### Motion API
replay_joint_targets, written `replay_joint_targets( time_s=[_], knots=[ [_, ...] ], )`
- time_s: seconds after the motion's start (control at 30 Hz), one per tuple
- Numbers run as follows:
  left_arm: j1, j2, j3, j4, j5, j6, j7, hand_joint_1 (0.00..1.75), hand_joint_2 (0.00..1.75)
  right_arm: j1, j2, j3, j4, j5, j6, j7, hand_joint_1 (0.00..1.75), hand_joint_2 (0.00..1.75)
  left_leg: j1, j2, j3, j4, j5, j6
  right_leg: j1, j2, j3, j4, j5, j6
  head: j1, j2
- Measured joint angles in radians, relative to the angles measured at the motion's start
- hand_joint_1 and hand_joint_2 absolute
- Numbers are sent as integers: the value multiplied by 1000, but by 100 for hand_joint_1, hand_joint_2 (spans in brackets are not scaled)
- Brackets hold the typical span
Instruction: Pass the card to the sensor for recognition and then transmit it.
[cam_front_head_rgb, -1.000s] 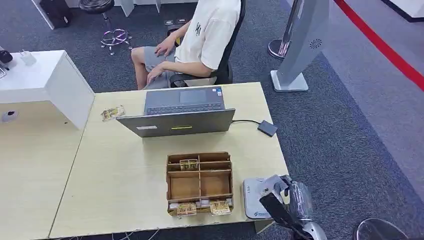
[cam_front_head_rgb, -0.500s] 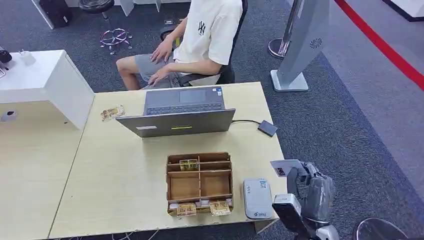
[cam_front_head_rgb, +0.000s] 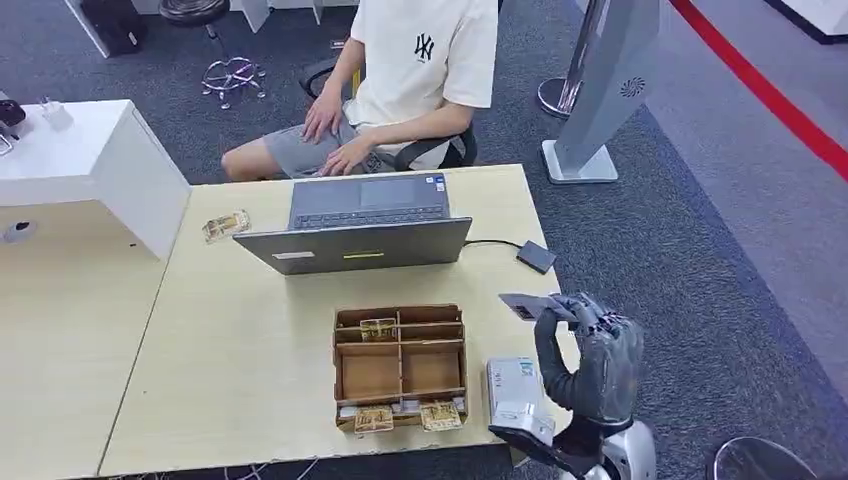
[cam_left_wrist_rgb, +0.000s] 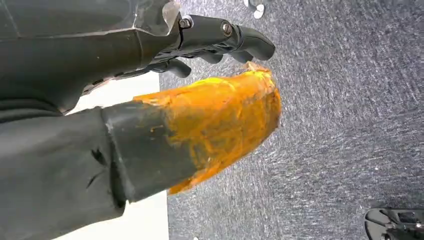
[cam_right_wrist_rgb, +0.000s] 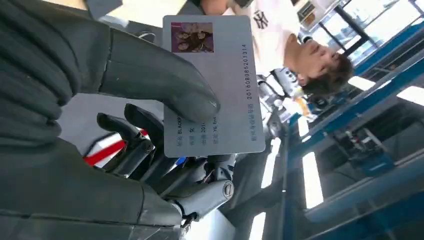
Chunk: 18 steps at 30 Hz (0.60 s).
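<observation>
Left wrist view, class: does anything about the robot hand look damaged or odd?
Yes. The left robot hand has a thumb wrapped in rough, wrinkled orange tape, torn at its edges, which looks like a makeshift covering or repair. Its dark fingers look intact.

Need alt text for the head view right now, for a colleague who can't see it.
The robot's right hand holds a grey card raised above the desk's right edge, past the white sensor. A cardboard tray, a laptop and a seated person lie beyond.
</observation>
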<state>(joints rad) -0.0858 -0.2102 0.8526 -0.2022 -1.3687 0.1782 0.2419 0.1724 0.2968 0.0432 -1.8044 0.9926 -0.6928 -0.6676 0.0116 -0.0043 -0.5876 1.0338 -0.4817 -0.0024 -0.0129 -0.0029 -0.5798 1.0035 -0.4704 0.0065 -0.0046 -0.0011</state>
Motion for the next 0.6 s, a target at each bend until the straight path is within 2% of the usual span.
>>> replay_joint_targets(
  time_s=[0.1,0.3,0.6],
  knots=[
    [-2,-2,-2,0,-10,-2,-1,0,0,-29,-3,27,14,24,0,11,175,175,0,0,0,0,0,0,0,0,0,0,0,0,0,0],
    [-8,-5,-14,0,-41,-18,-3,0,0,-191,-22,94,89,112,0,93,175,175,0,0,0,0,1,0,0,1,0,0,1,0,0,0],
    [-9,-12,-31,0,-76,-29,-12,0,0,-410,-18,170,239,280,0,212,175,175,0,0,0,0,2,0,0,1,0,0,1,-1,0,0]
  ],
)
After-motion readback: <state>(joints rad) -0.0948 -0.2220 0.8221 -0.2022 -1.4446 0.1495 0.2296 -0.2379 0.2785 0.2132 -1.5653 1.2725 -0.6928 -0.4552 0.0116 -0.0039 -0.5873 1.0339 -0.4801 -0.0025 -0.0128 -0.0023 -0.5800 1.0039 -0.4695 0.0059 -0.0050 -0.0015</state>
